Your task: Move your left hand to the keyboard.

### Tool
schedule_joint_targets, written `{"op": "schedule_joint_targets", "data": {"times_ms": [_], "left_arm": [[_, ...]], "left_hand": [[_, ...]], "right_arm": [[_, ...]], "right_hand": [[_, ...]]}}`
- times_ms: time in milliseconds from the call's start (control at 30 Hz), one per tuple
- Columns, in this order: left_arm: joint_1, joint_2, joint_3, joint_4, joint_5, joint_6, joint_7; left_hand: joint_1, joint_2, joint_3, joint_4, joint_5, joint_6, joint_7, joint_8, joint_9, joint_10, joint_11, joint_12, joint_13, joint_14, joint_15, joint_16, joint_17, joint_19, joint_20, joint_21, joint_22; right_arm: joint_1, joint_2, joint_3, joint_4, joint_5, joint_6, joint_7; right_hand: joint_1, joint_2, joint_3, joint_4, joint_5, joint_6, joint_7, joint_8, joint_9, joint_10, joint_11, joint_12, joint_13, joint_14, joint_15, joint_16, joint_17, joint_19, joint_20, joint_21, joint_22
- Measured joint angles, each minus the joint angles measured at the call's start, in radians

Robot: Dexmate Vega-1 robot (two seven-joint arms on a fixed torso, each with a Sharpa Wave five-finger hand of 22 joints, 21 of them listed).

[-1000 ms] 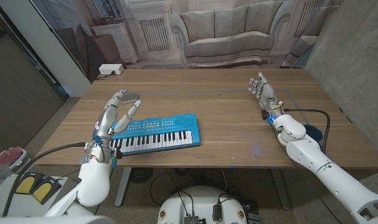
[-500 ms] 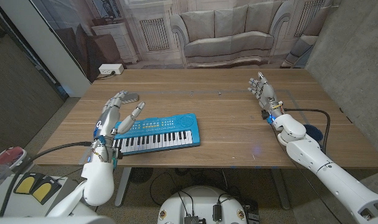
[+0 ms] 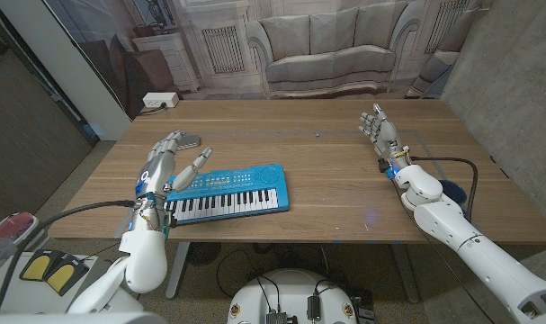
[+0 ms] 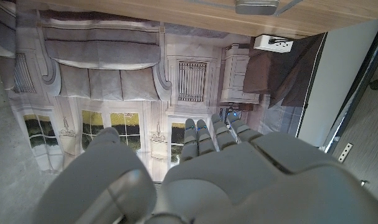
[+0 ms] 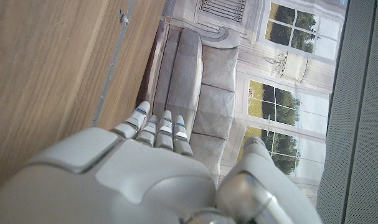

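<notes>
A small blue keyboard [image 3: 226,192] with white and black keys lies on the wooden table [image 3: 317,171], left of the middle. My left hand [image 3: 167,165] is raised over the keyboard's left end, fingers apart and holding nothing. In the left wrist view the left hand [image 4: 201,168] points its fingers away from the table toward the backdrop. My right hand [image 3: 379,132] stands at the far right of the table, fingers up and spread, empty. The right wrist view shows the right hand [image 5: 145,168] beside bare wood.
A flat grey object [image 3: 188,139] lies on the table just beyond my left hand, also seen as the grey object [image 4: 256,7] in the left wrist view. A printed backdrop [image 3: 317,49] of a sofa stands behind the table. A black cable [image 3: 452,164] runs near the right arm.
My left hand has turned slightly over the keyboard's left end. The right hand has not moved.
</notes>
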Motion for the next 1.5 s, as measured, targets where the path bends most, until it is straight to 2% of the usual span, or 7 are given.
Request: {"op": "schedule_joint_targets", "data": {"times_ms": [500,700,733,800,833,1000,1500], "left_arm": [[-0.013,0.049,0.037,-0.031,0.033,0.116,-0.02],[-0.017,0.064,0.051,-0.045,0.033,0.116,-0.02],[-0.018,0.07,0.055,-0.048,0.051,0.18,-0.04],[-0.019,0.076,0.061,-0.054,0.051,0.18,-0.04],[-0.021,0.082,0.065,-0.059,0.059,0.213,-0.053],[-0.026,0.104,0.081,-0.074,0.071,0.259,-0.074],[-0.034,0.156,0.101,-0.094,0.062,0.313,-0.112]], "left_hand": [[0.005,-0.006,-0.001,-0.001,0.007,0.019,-0.004,0.0,0.0,0.013,-0.002,0.0,0.0,0.011,0.0,0.0,0.0,0.0,0.0,-0.006,0.0],[0.005,-0.005,-0.004,-0.004,0.007,0.039,-0.003,0.0,0.0,0.025,-0.004,0.0,0.0,0.027,-0.005,0.0,0.0,0.0,0.0,-0.01,0.0],[0.005,-0.005,-0.004,-0.004,0.007,0.039,-0.003,0.0,0.0,0.025,-0.004,0.0,0.0,0.027,-0.005,0.0,0.0,0.004,0.003,-0.01,0.0],[0.005,-0.005,-0.004,-0.004,0.007,0.039,-0.003,0.0,0.0,0.029,0.0,0.0,0.0,0.027,-0.005,0.0,0.0,0.01,0.002,-0.01,0.0],[0.005,-0.005,-0.004,-0.004,0.007,0.039,-0.003,0.0,0.0,0.029,0.0,0.0,0.0,0.027,-0.005,0.0,0.0,0.014,0.0,-0.01,0.0],[0.011,-0.011,-0.007,-0.007,0.007,0.045,0.002,0.0,0.0,0.032,0.004,0.0,0.0,0.032,0.0,0.0,0.0,0.02,0.005,-0.01,0.0],[0.02,-0.012,-0.011,-0.011,0.015,0.05,-0.003,0.0,0.0,0.038,-0.002,0.0,0.0,0.036,-0.004,0.0,0.0,0.031,0.005,-0.014,-0.002]], "right_arm": [[-0.011,0.001,0.006,-0.005,0.006,0.009,-0.002],[-0.011,0.001,0.006,-0.005,0.008,0.012,-0.002],[-0.014,0.001,0.007,-0.007,0.008,0.012,-0.002],[-0.014,0.001,0.007,-0.007,0.009,0.013,-0.002],[-0.015,0.002,0.008,-0.007,0.009,0.013,-0.002],[-0.016,0.002,0.009,-0.007,0.011,0.015,-0.001],[-0.02,0.002,0.014,-0.007,0.015,0.02,0.002]], "right_hand": [[0.003,0.003,0.0,0.0,0.0,0.005,0.005,0.0,0.005,0.0,0.0,0.0,0.0,0.0,0.0,0.0,0.0,0.0,0.0,-0.005,0.0],[0.003,0.003,0.0,0.0,0.0,0.005,0.005,0.0,0.005,0.0,0.0,0.0,0.0,0.004,0.004,0.0,0.0,0.004,-0.003,-0.011,0.0],[0.003,0.003,-0.001,-0.001,0.0,0.009,0.005,0.0,0.005,0.0,0.0,0.0,0.0,0.004,0.004,0.0,0.0,0.007,0.0,-0.012,0.0],[0.003,0.003,-0.004,-0.004,0.0,0.015,0.007,0.0,0.003,0.001,0.001,0.0,0.0,0.004,0.004,0.0,0.0,0.009,0.002,-0.012,0.0],[0.003,0.003,-0.004,-0.004,0.0,0.015,0.007,0.0,0.002,0.002,0.002,0.0,0.0,0.004,0.004,0.0,0.0,0.009,0.002,-0.012,0.0],[0.003,0.003,-0.004,-0.004,0.0,0.015,0.007,0.0,0.002,0.002,0.002,0.0,0.0,0.009,-0.002,0.0,0.0,0.009,0.002,-0.012,0.0],[0.003,0.003,-0.004,-0.004,0.0,0.015,0.007,0.0,0.002,0.002,0.002,0.0,0.0,0.009,-0.002,0.0,0.0,0.009,0.002,-0.02,0.0]]}}
